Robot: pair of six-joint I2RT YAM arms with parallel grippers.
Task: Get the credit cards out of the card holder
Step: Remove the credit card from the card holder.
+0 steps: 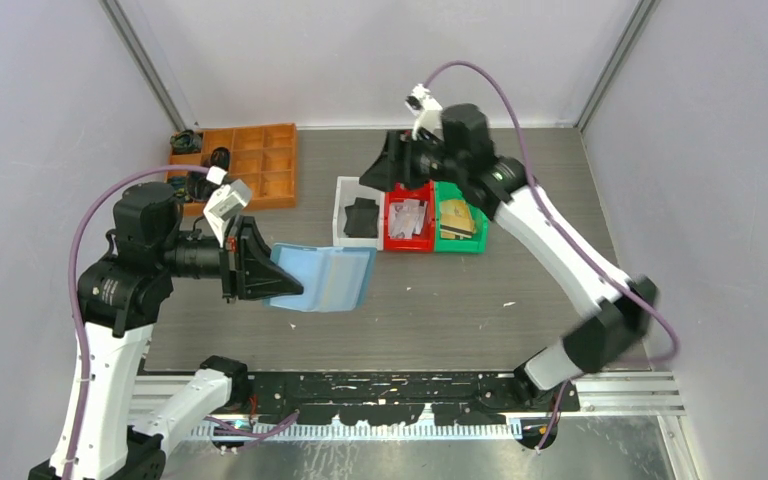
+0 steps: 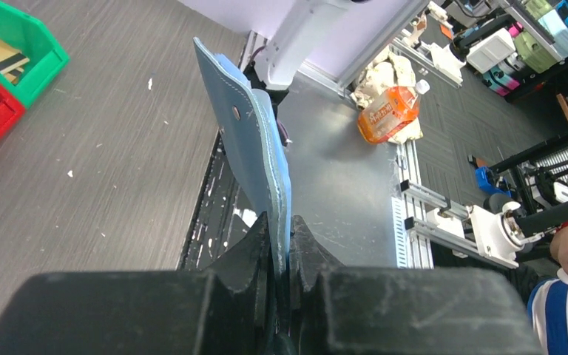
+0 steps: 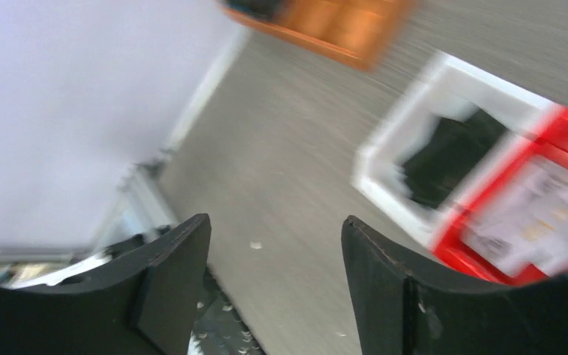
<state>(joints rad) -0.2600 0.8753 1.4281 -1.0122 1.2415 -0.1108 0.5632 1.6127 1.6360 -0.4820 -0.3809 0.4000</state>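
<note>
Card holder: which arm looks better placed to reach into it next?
The right arm. The right gripper is open and empty near the red bin, free to reach over. The left gripper is clamped on the card holder, holding it up.

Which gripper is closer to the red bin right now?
Right. The right gripper hangs open above the far rim of the red bin. The left gripper is well off to the bin's left and nearer the arm bases, shut on the card holder.
</note>
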